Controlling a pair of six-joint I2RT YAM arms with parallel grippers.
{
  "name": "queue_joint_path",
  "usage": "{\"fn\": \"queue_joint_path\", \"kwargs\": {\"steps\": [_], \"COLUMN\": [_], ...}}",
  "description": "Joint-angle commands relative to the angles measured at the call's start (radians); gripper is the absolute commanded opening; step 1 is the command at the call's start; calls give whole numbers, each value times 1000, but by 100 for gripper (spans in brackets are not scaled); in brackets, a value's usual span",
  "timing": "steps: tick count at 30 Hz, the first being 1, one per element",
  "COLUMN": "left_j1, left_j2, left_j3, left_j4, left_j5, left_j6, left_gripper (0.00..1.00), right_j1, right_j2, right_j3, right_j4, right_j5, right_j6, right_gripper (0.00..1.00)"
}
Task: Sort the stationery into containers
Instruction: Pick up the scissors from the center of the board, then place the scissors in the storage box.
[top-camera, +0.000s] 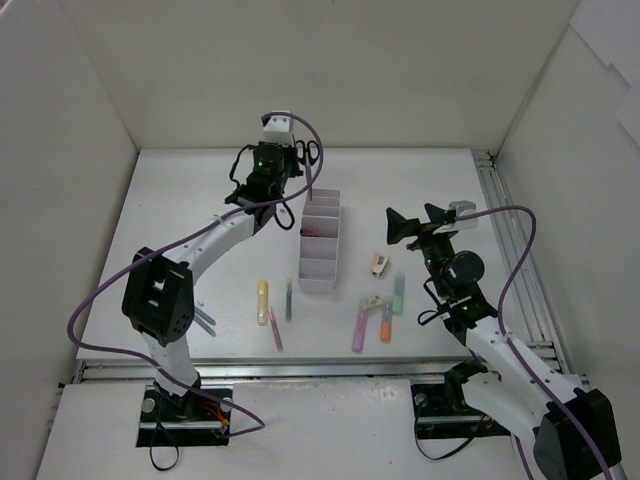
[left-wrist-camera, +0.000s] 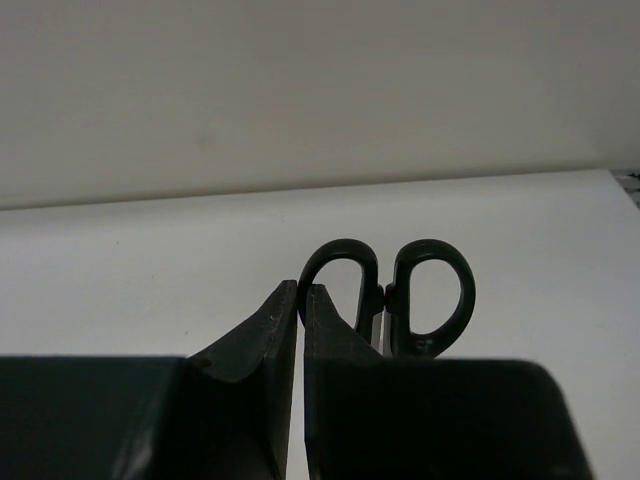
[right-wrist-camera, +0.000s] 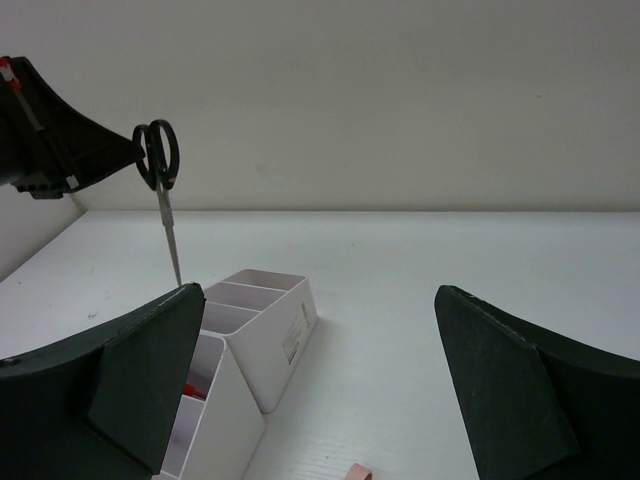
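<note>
Left hand (left-wrist-camera: 301, 290) gripped black-handled steel scissors (left-wrist-camera: 430, 247) blades-down over narrow white compartment tray (right-wrist-camera: 285, 330); we judged this eased dropping in.

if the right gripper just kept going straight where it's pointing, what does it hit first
Nothing close, it seems: ahead of the open right gripper lies only bare table, then the back wall. The organiser tray sits left of that line, though depth is hard to judge.
</note>
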Motion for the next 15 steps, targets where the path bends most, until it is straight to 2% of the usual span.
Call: {"fn": "queue_joint_path", "kwargs": {"steps": [1,7,15], "left_j1": [-25,-55,-98], "left_j2": [-3,7,-40], "left_j3": [121,132,-26], "left_j4": [168,156,194], "left_j5": [-47,-58,-102], "left_j6": [-22,-22,-45], "left_gripper": [0,0,0], "right_j1": [-12,-20,-30], "right_j2": [-14,-11,-15], "right_j3": [14,13,4], "right_j4": [80,80,79], "right_j5": [19,21,12], "right_j6": [-1,-1,2], "right_gripper": [98,98,98]}}
